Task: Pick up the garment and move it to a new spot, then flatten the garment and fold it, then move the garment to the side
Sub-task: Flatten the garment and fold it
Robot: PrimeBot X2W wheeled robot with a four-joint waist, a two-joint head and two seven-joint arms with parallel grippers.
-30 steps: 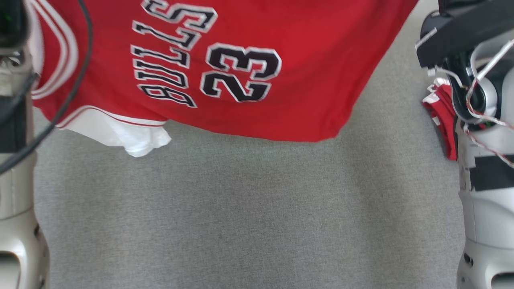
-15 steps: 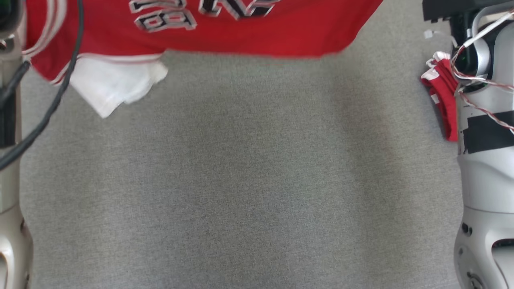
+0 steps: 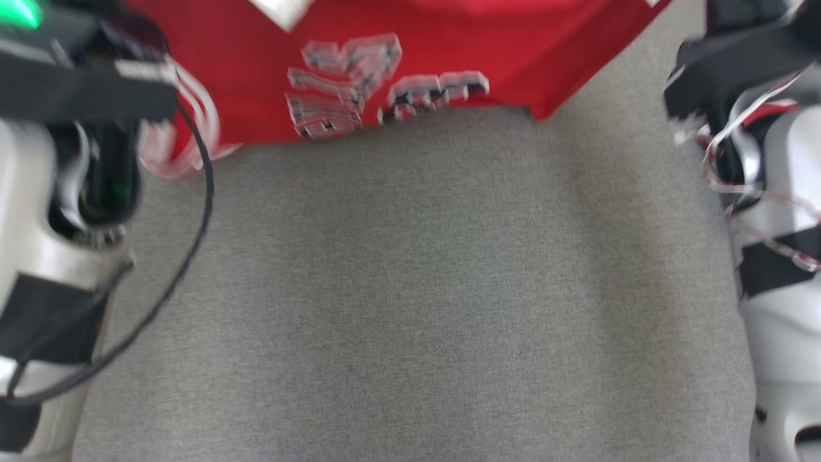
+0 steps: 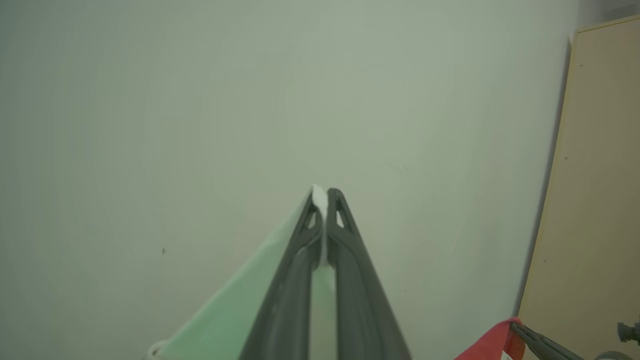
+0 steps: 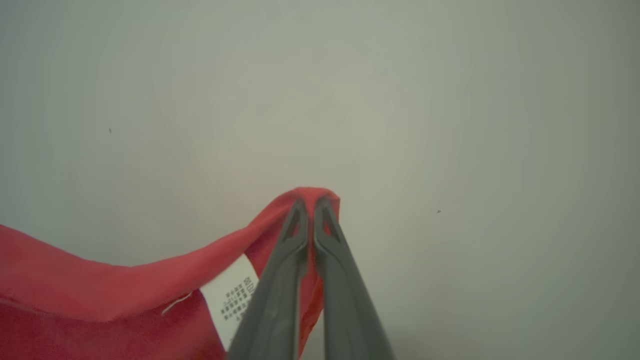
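Note:
The garment [image 3: 449, 51] is a red jersey with black-and-white lettering. It hangs blurred across the top of the head view, above the grey table [image 3: 410, 289]. My left gripper [image 4: 325, 192] is shut on a thin white edge of it, and pale fabric [image 4: 235, 310] falls away to the lower left. My right gripper [image 5: 312, 202] is shut on a red fold. The red cloth [image 5: 100, 290] sags to the left with a white care label [image 5: 235, 295] showing. My two forearms [image 3: 58, 192] [image 3: 770, 224] frame the head view.
A black cable [image 3: 192, 212] loops off my left wrist over the table. Both wrist views face a plain pale wall [image 4: 200, 100]. A beige panel [image 4: 595, 175] stands at the right of the left wrist view, with a red corner of cloth [image 4: 492, 342] below it.
The head view has shifted and blurred. The jersey's hem has swung, its lettering sits lower and smeared, and the white part that hung at the lower left no longer dangles there. Both wrists show lower.

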